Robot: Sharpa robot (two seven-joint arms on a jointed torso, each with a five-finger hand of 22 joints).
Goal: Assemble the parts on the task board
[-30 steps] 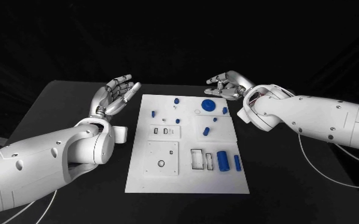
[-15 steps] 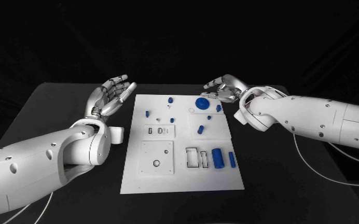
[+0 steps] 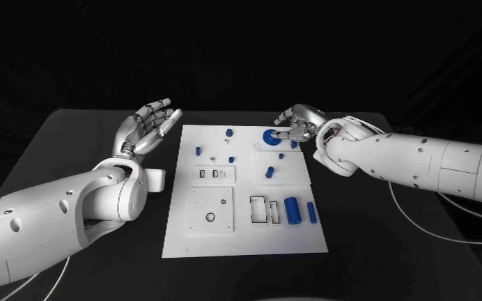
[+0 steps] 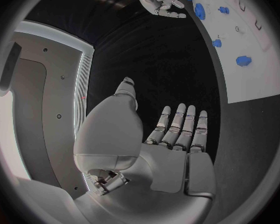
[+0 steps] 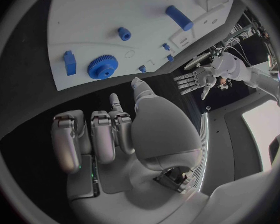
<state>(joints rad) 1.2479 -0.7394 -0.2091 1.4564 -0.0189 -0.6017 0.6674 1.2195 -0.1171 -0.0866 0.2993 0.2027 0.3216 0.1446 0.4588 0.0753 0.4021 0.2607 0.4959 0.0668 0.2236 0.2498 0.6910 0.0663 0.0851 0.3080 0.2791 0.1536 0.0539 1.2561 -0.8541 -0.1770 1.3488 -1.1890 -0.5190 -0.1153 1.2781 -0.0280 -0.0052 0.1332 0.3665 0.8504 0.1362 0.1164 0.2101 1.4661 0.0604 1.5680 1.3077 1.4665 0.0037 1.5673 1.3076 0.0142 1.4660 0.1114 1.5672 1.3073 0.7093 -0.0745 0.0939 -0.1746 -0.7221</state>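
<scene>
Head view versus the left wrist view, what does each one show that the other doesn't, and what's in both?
Only the head view shows the whole task board, with the large blue cylinder near its front edge. Only the left wrist view shows the left robot hand from behind, its fingers straight and holding nothing. Both show the blue gear and the right robot hand close to it.
</scene>
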